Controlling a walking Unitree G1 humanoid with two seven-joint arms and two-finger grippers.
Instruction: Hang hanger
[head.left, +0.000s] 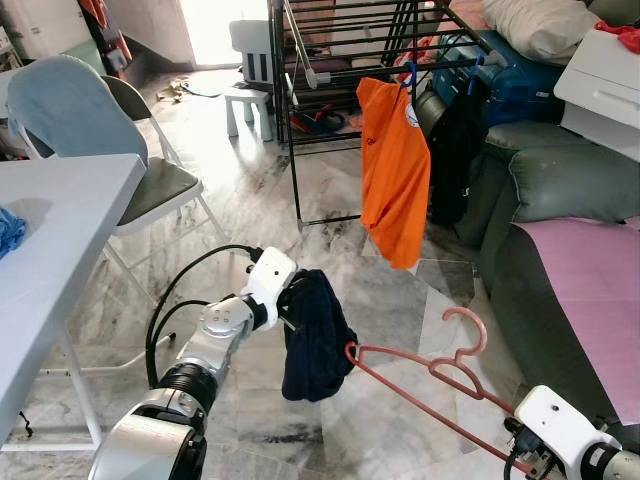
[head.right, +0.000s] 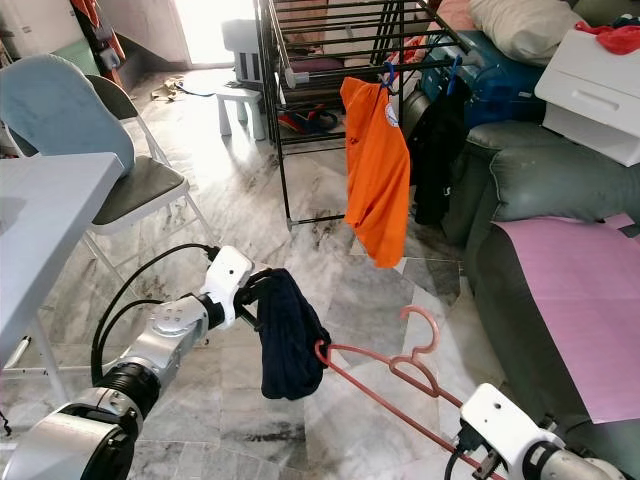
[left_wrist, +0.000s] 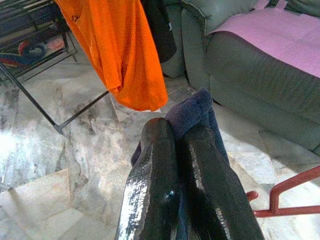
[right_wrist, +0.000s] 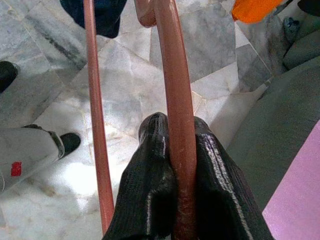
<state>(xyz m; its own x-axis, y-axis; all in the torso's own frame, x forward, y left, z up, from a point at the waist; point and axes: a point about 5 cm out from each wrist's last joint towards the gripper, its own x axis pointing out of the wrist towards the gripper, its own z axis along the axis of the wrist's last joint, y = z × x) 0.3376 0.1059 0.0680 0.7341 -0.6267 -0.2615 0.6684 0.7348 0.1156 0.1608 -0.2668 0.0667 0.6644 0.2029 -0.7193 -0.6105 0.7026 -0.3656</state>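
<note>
Pink hanger (head.left: 430, 372) held low over the marble floor (head.left: 400, 290), right gripper (right_wrist: 172, 150) clamped on its bar. Left gripper (left_wrist: 175, 145) pinches a navy garment (head.left: 315, 335), hanger's far end touching it. Orange shirt (head.left: 395, 170) hangs on the drying rack (head.left: 300, 110) beyond.

Daylight pours in from a doorway (head.left: 215, 30) at about eleven o'clock, blown out to white and throwing glare across the marble floor (head.left: 250, 190), while both eye views stay bright and sharp and the wrist views blur on the close black fingers (left_wrist: 160, 190).
</note>
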